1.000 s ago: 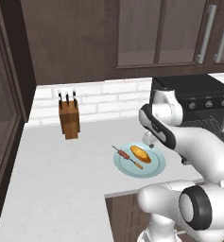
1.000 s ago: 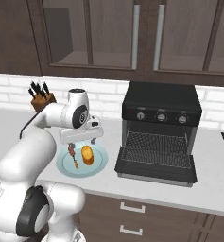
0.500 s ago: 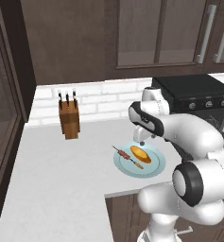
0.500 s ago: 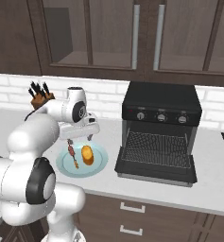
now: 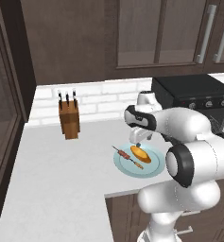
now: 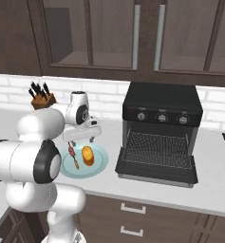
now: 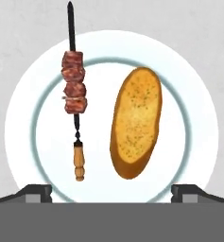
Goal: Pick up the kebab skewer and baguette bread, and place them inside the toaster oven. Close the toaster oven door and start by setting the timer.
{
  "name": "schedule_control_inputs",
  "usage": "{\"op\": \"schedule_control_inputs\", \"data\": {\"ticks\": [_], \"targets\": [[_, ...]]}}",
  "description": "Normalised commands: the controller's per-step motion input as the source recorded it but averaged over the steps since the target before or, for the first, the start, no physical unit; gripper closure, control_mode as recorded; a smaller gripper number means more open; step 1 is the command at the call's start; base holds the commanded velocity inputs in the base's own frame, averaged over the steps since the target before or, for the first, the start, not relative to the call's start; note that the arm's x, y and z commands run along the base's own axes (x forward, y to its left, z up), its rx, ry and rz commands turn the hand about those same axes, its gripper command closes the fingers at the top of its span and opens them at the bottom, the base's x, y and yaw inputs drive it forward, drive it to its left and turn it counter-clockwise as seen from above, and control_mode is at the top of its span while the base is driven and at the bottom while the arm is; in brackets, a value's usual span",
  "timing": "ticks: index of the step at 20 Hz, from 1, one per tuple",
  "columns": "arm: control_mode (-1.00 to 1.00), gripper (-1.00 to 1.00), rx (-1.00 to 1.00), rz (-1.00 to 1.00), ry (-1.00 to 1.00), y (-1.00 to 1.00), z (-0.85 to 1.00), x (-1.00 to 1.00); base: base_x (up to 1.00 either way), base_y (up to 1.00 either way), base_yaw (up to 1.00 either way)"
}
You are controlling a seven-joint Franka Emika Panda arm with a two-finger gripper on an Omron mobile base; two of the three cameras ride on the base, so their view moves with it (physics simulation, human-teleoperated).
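Note:
A white plate (image 7: 19, 118) on the counter carries the kebab skewer (image 7: 74, 90) and, beside it, the golden baguette bread (image 7: 136, 120). My gripper (image 7: 111, 191) hangs open straight above the plate, its fingertips (image 7: 35, 191) wide apart and touching neither item. From the left base, the gripper (image 5: 138, 142) hovers just over the baguette (image 5: 141, 154) and skewer (image 5: 127, 157). On the right stands the black toaster oven (image 6: 161, 109), its door (image 6: 156, 171) dropped open, the wire rack (image 6: 156, 147) showing, silver knobs (image 6: 162, 117) along the front.
A wooden knife block (image 5: 69, 120) stands at the back left against the white brick wall. Dark upper cabinets (image 6: 133, 33) hang over the counter. The open oven door reaches toward the counter's front edge, right of the plate (image 6: 98, 163).
The arm has folded and the hand has come down a little closer to the plate. The jaws stay open; skewer and baguette have not moved.

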Motion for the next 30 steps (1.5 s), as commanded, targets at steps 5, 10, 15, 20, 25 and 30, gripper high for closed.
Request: {"op": "schedule_control_inputs", "data": {"ticks": [5, 10, 15, 20, 25, 30], "targets": [[-1.0, -1.0, 0.0, 0.03, -0.01, 0.0, -0.46, 0.15, 0.0, 0.0, 0.0], [-1.0, -1.0, 0.0, 0.02, 0.0, 0.0, -0.32, 0.13, 0.0, 0.0, 0.0], [-1.0, -1.0, 0.0, 0.01, 0.0, -0.01, -0.31, 0.08, 0.0, 0.0, 0.0], [-1.0, -1.0, 0.0, 0.01, -0.03, -0.02, -0.33, 0.01, 0.0, 0.0, 0.0], [-1.0, -1.0, 0.0, 0.01, -0.03, -0.03, -0.24, 0.01, 0.0, 0.0, 0.0], [-1.0, -1.0, 0.0, 0.01, -0.05, -0.08, -0.17, 0.03, 0.0, 0.0, 0.0]]}}
